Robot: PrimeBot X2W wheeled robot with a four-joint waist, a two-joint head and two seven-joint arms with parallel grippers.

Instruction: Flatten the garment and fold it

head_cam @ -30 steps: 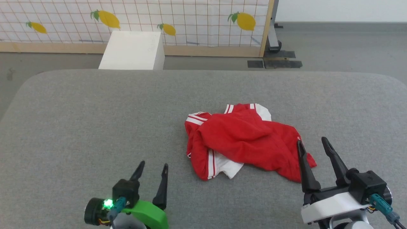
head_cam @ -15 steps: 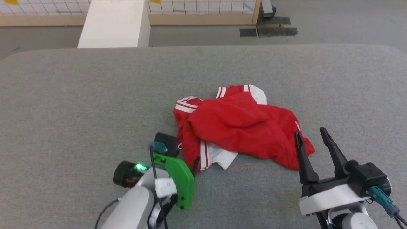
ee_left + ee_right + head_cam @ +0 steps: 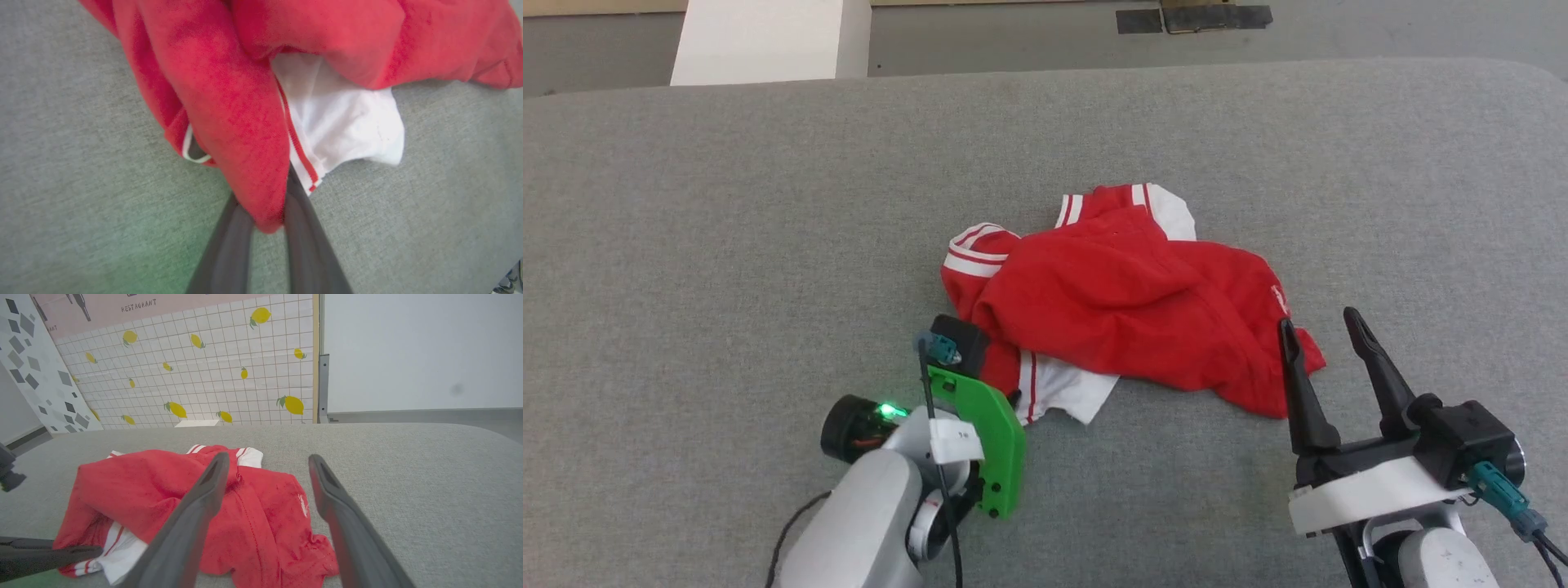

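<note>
The garment (image 3: 1111, 302) lies crumpled in the middle of the grey padded table (image 3: 727, 204), red with white striped sleeves poking out at the back and front left. My left gripper (image 3: 1014, 398) is at its near-left corner, by the white sleeve. In the left wrist view its two fingers pinch a red fold of the garment (image 3: 229, 81), so the left gripper (image 3: 266, 220) is shut on cloth. My right gripper (image 3: 1315, 318) stands open just off the garment's right edge, touching nothing. The right wrist view looks between the open right gripper (image 3: 268, 457) onto the garment (image 3: 143, 486).
A white box (image 3: 760, 41) stands on the floor beyond the table's far edge. Dark floor plates (image 3: 1192, 16) lie at the back right. A lemon-patterned partition (image 3: 196, 375) rises behind. Bare grey table stretches left and right of the garment.
The head camera has tilted down. My left arm has reached forward and right to the garment's near-left corner and its fingers have closed on a fold. The right gripper has stayed open in place.
</note>
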